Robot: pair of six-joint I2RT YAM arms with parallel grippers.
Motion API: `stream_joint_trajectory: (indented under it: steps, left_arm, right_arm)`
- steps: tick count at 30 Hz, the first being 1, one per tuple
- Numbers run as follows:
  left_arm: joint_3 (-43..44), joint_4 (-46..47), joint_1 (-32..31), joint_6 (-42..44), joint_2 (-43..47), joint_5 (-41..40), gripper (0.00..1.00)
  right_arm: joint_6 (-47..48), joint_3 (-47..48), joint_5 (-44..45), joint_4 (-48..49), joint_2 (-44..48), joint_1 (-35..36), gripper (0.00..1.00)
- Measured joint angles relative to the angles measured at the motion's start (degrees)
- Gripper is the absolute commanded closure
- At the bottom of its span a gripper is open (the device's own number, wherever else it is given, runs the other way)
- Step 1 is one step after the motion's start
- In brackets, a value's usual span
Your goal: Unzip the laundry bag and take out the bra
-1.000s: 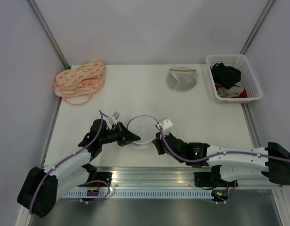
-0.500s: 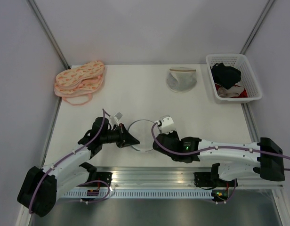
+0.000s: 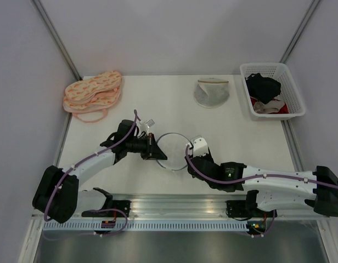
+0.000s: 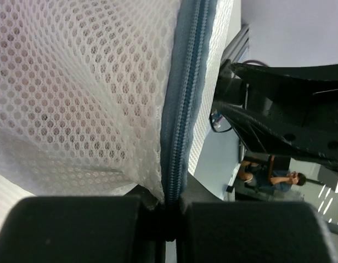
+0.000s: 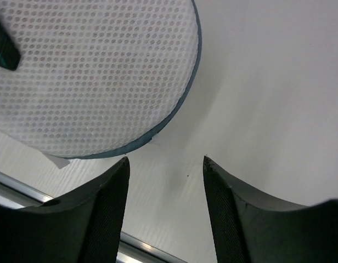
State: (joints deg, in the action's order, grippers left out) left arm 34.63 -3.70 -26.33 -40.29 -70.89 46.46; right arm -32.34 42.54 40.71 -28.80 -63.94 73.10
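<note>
The laundry bag (image 3: 173, 148), a round white mesh bag with a dark rim, is held up above the table between my two arms. My left gripper (image 3: 157, 153) is shut on its left edge. In the left wrist view the blue-grey zipper (image 4: 182, 98) runs straight down into the closed left gripper (image 4: 170, 211), with the bag's white mesh (image 4: 75, 87) to its left. My right gripper (image 3: 185, 163) stands open just off the bag's near right edge. In the right wrist view the right gripper (image 5: 165, 159) holds nothing, and the bag (image 5: 92, 71) lies beyond its left finger. The bra is hidden.
A stack of peach patterned bras (image 3: 92, 93) lies at the back left. A greyer mesh bag with a beige band (image 3: 211, 92) sits at the back centre. A white basket (image 3: 296, 93) of dark clothes stands at the back right. A metal rail (image 3: 180, 203) borders the near edge.
My right gripper has opened and let go of the bag's right edge. My left gripper, still shut on the bag, has carried it a little back and to the right.
</note>
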Motion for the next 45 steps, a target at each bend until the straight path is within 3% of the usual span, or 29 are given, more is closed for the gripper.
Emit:
stream_joint_trajectory:
  steps: [7,18,25,27,28,30,31,33,43,45]
  left_arm:
    - [2.4,-0.8,0.9,4.2,-9.0,2.0,0.98]
    - [7.0,-0.5,1.1,6.7,-11.7,7.4,0.98]
    - [7.0,-1.5,0.7,9.0,-13.1,7.5,0.98]
    - [7.0,-2.2,0.7,9.8,-13.1,7.4,0.98]
    - [7.0,-2.4,0.5,10.1,-13.1,7.3,0.98]
    - [7.0,-2.7,-0.1,10.7,-13.1,7.1,0.98]
    - [7.0,-3.1,-0.5,11.1,-13.1,7.1,0.98]
    - [7.0,-4.0,-1.4,11.8,-13.2,7.1,0.98]
    - [9.2,-7.2,-2.5,13.1,-15.0,5.9,0.98]
    - [10.6,-7.7,-2.5,13.2,-15.7,5.6,0.85]
  right_arm:
    - [2.8,-6.2,-7.1,6.1,1.4,-0.1,0.33]
    - [5.2,-7.3,-9.8,11.8,1.3,-1.5,0.43]
    - [6.4,-7.5,-9.2,13.4,-3.0,-6.7,0.47]
    - [6.9,-7.5,-9.2,13.2,-3.8,-8.0,0.53]
    - [7.2,-7.5,-9.3,13.1,-3.9,-8.7,0.63]
    - [7.9,-7.5,-9.4,13.4,-3.8,-9.5,0.73]
    - [8.1,-7.5,-9.4,13.4,-3.8,-9.8,0.86]
    - [8.7,-7.5,-9.5,13.6,-3.4,-10.4,1.00]
    - [10.1,-7.5,-11.4,13.3,-0.9,-11.1,1.00]
    - [10.1,-7.5,-12.1,12.5,0.4,-11.1,0.99]
